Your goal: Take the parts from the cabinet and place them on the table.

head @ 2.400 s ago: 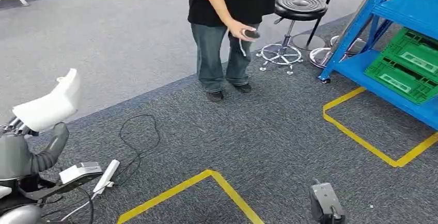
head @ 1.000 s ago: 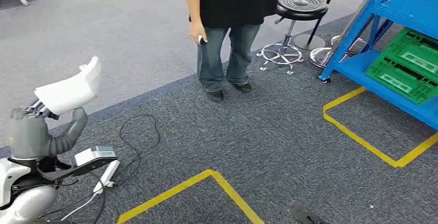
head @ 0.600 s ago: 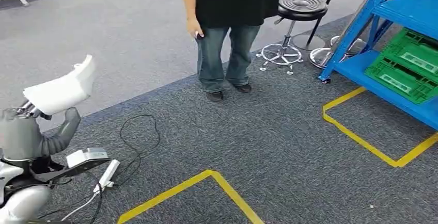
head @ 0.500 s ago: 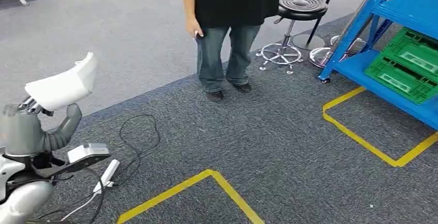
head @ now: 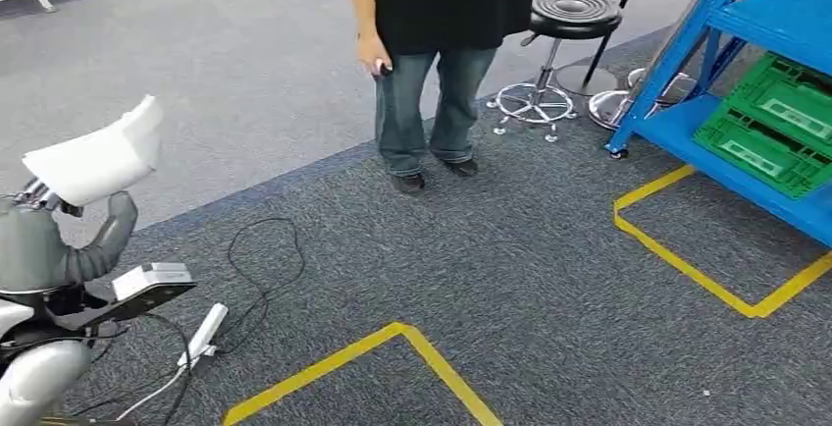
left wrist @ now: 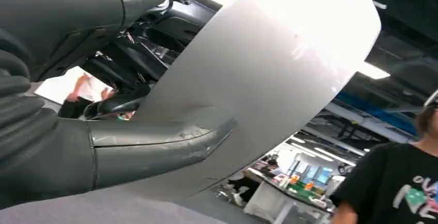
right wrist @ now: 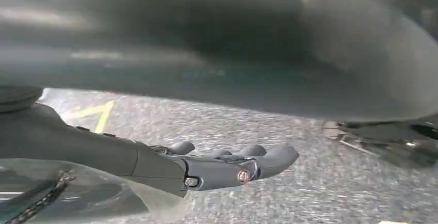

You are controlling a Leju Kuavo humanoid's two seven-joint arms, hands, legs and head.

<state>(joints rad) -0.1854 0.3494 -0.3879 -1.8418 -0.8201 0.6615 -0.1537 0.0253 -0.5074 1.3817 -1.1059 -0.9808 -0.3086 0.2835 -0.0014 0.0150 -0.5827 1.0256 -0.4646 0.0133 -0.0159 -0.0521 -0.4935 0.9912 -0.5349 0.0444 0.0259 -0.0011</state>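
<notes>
Your left hand [head: 44,244] grips a white curved part [head: 95,161]: in the left wrist view the thick grey thumb [left wrist: 155,146] presses flat against the part's [left wrist: 268,79] pale face while dark fingers [left wrist: 121,102] close in behind it, so the panel sits pinched between them and rises up and away past the fingertips. In the head view the part stands above the hand, low at the left, over grey carpet. Your right hand [right wrist: 217,167] hangs with its fingers stretched out straight, close side by side, holding nothing, above speckled carpet. Ahead, a person [head: 437,63] in a black shirt with partly cut-off lettering, unreadable in full, stands beside a black stool [head: 571,19]. Right of that, a blue rack [head: 731,73] carries green crates [head: 770,122]. Yellow floor tape [head: 373,362] marks the carpet.
</notes>
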